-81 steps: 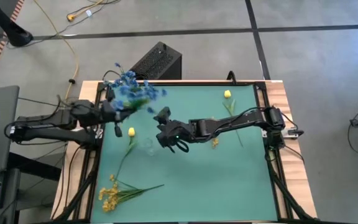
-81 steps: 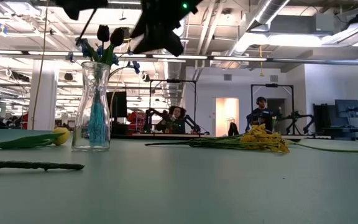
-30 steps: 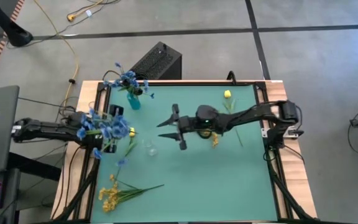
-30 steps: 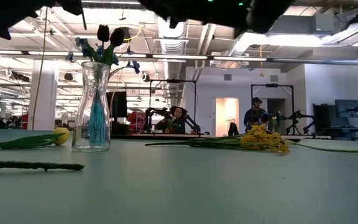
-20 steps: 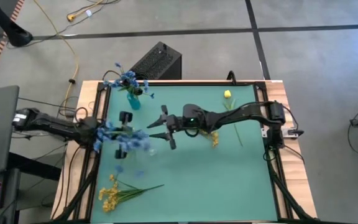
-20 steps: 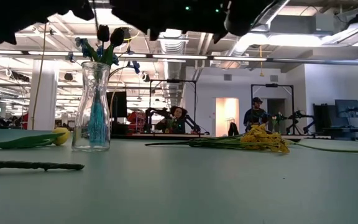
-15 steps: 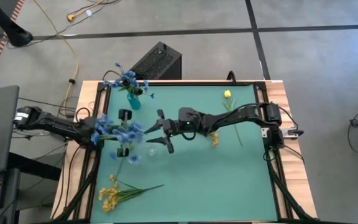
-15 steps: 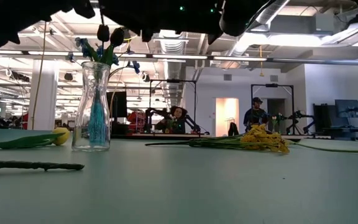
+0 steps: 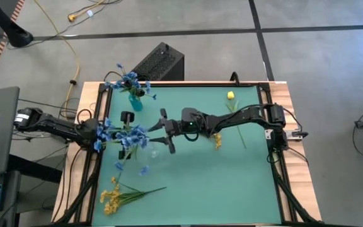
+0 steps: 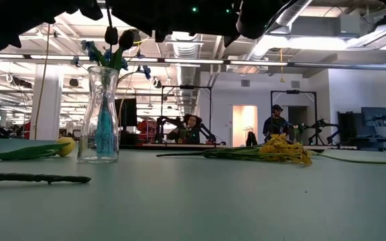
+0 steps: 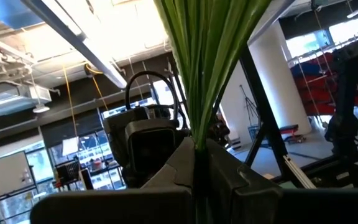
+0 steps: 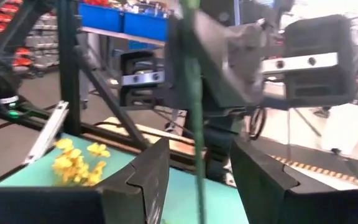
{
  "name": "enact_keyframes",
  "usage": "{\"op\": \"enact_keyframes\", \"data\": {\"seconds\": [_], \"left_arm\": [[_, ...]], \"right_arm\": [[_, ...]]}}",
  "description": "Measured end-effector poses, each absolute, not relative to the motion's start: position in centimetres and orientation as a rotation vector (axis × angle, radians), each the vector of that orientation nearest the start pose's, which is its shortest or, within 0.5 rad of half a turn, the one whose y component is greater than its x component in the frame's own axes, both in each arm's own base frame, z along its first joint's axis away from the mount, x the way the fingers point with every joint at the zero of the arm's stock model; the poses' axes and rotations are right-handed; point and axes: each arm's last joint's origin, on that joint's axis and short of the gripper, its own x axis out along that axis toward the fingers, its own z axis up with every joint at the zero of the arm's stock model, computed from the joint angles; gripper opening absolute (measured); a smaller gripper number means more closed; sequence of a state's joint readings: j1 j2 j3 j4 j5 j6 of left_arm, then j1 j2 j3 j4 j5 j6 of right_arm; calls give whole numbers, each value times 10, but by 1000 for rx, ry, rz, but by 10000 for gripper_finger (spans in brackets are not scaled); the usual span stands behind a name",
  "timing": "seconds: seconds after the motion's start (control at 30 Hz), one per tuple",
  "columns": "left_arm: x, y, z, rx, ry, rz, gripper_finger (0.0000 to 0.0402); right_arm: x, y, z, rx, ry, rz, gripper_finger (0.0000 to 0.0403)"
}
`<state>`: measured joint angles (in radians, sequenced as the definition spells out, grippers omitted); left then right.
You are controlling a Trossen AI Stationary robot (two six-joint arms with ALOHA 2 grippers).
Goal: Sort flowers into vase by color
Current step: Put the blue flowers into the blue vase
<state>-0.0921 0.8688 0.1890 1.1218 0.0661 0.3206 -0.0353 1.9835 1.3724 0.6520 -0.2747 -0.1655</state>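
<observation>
My left gripper [image 9: 99, 130] is shut on a spray of blue flowers [image 9: 126, 135] and holds it over the table's left part. My right gripper [image 9: 163, 132] faces it from the right, open. One thin green stalk [image 12: 195, 124] runs between its fingers; I cannot tell whether they touch it. A glass vase [image 9: 135, 102] with blue flowers stands at the far left and also shows in the low view [image 10: 102, 114]. A yellow spray [image 9: 113, 195] lies on the mat at the near left, and a yellow bud stem [image 9: 231, 96] at the far right. My left gripper pinches the bundle of green stalks [image 11: 197, 140] between its two fingers. The stalks fan out upward past the fingertips. The spray is lifted clear of the table, its blossoms pointing toward the right gripper.
A small clear glass [image 9: 152, 150] stands on the green mat under the grippers. A yellow sprig [image 9: 218, 142] lies beneath the right arm. A yellow bud [image 10: 64, 146] rests beside the vase. People sit in the room beyond the table.
My left gripper has carried the blue spray from the table's far left toward the near side. My right gripper has moved left toward the spray, staying open. The left one has stood still for the last half second; the right one is moving slowly.
</observation>
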Motion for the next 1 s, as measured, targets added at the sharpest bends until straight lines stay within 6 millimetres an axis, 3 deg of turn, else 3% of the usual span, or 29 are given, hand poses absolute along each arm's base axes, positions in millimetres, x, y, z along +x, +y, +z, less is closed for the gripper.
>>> {"op": "enact_keyframes", "data": {"seconds": [0.5, 0.73, 1.0], "left_arm": [[164, -16, 239, 314, -462, -52, 0], [164, -16, 240, 315, -462, -38, 0], [165, -15, 238, 317, -444, -28, 0]], "right_arm": [[458, 1, 264, -202, -100, 210, 194], [480, 3, 244, -212, -21, 199, 194], [480, -4, 248, -205, 30, 176, 183]]}}
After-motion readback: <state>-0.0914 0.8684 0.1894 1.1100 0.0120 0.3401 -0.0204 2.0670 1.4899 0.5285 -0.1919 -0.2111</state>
